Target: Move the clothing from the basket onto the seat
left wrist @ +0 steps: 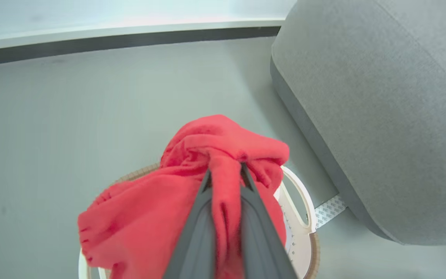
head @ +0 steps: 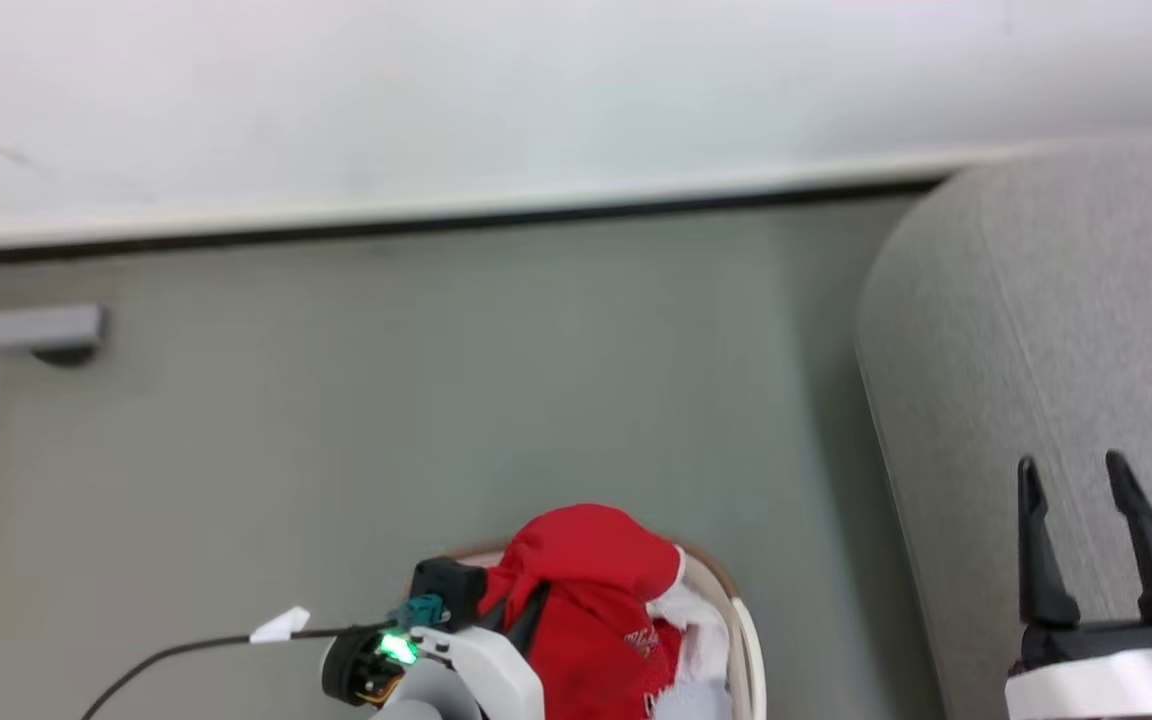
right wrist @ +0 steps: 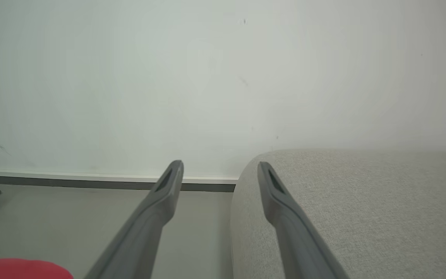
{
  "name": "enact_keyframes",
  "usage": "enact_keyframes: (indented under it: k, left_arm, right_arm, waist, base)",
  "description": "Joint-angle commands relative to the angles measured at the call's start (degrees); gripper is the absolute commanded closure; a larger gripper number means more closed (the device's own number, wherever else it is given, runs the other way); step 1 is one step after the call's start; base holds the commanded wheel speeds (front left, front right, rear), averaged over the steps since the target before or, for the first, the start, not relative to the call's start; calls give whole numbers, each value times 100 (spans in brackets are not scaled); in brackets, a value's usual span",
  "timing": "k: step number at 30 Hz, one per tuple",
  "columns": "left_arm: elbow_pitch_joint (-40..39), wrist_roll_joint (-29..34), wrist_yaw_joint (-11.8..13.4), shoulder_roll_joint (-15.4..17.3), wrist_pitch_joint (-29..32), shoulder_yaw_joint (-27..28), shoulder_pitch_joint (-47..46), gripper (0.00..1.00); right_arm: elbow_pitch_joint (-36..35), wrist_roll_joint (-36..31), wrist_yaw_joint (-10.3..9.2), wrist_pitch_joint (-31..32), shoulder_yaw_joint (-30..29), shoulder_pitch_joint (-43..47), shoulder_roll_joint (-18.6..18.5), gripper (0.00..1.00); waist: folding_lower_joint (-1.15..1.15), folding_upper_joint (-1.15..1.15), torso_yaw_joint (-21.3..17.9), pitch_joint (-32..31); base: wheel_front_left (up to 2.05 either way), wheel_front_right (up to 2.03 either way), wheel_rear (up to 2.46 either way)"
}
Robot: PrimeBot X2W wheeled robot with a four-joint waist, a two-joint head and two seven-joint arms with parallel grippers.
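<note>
Pinching a bunch of the red clothing [left wrist: 223,135] tight between the fingers of the left gripper [left wrist: 225,172], lifted up above the basket [left wrist: 302,201] — with the rest of the soft cloth hanging down over its brown rim and inside it, a bit of white trim showing. Holding the right gripper [head: 1076,480] over the near part of the big grey seat [head: 1036,330], fingers spread wide with nothing between them. Down on the grey floor [head: 536,350] with the basket, just left of the seat — and a white wall [head: 536,90] far behind.
</note>
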Motion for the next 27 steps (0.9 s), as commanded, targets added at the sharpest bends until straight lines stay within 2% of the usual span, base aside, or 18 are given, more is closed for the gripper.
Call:
enact_keyframes:
  k: [1, 10, 18, 23, 27]
  left_arm:
    - [-251, -42, 99, 79, -43, 68, 173, 100]
    - [-1467, -139, 447, 408, 90, 178, 638, 100]
    - [-2967, -178, 867, 958, 577, 282, 1003, 100]
    - [-3806, -144, 1067, 1326, 925, 334, 1145, 100]
    - [-4288, -128, 1205, 1528, 1151, 351, 1233, 100]
  right_arm:
    - [44, -33, -12, -15, 18, 170, -15, 0]
    - [163, -8, -12, -15, 105, 591, -15, 0]
    - [90, -24, -12, -15, 283, 880, -16, 0]
    - [-116, -102, -12, -16, 640, 992, -14, 0]
    - [-246, -213, -13, -15, 1151, 1058, -109, 0]
  waist:
    - [1, 0, 325, -626]
    - [1, 0, 440, -1306]
    - [1, 0, 388, -1706]
    - [1, 0, 349, -1785]
    - [1, 0, 330, -1826]
  base:
    - [0, 0, 0]
    - [0, 0, 0]
    - [0, 0, 0]
    - [0, 0, 0]
    - [0, 0, 0]
